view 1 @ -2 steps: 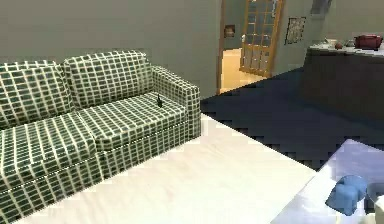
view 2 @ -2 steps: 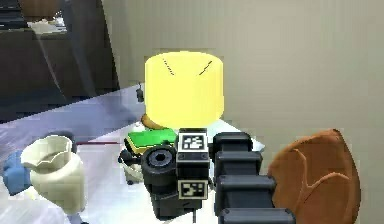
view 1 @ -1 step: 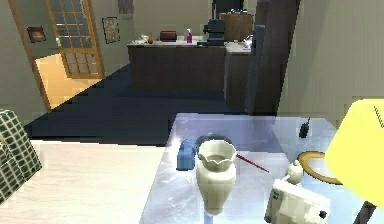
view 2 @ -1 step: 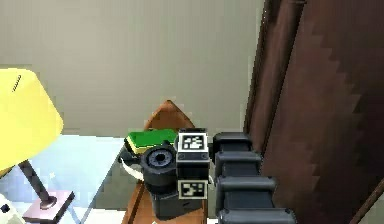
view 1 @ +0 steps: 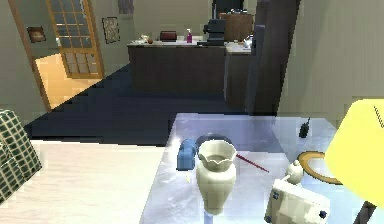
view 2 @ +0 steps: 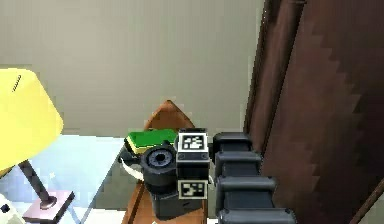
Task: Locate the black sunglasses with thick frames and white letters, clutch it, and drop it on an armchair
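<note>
My arm (view 2: pixel 235 185) rises from the bottom of the arm side view, with two white marker squares (view 2: pixel 192 143) at its end. Just left of them is the gripper (view 2: pixel 150 167), over a brown wooden piece just right of a glass table (view 2: pixel 95 160). A flat green thing (view 2: pixel 150 141) lies right behind it, so I cannot tell whether it holds anything. In the forward view, a small dark thing (view 1: pixel 305 128) lies on the glass table (view 1: pixel 190 195) toward its far right; its shape is too small to name. A checked upholstered seat (view 1: pixel 12 150) shows at that view's left edge.
On the table stand a white vase (view 1: pixel 215 172), a blue object (view 1: pixel 187 154), a thin red stick (view 1: pixel 252 162), a white boxy thing (view 1: pixel 296 205) and a yellow lamp (view 1: pixel 358 150), (view 2: pixel 22 115). A wooden chair back (view 2: pixel 172 112) and dark curtain (view 2: pixel 320 110) stand beyond. A kitchen counter (view 1: pixel 180 62) lies ahead across dark floor.
</note>
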### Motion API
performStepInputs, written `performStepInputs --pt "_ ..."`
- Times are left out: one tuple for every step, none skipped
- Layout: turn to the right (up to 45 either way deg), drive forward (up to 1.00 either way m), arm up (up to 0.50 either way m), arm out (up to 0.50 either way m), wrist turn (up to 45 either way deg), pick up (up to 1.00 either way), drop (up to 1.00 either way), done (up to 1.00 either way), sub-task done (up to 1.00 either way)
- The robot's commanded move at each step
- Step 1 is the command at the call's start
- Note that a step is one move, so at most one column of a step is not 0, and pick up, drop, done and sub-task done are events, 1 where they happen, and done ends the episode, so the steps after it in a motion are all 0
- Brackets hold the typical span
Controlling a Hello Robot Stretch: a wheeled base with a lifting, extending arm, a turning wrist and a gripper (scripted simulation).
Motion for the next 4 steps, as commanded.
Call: performStepInputs --pt "0.0 0.0 0.0 0.24 0.0 0.0 0.0 0.0 0.0" --pt "0.0 0.0 0.0 0.0 3.0 0.0 0.0 0.0 0.0" --pt "0.0 0.0 -0.36 0.0 0.0 0.0 0.0 0.0 0.0" --pt "0.0 0.0 -0.5 0.0 0.0 0.0 0.0 0.0 0.0"
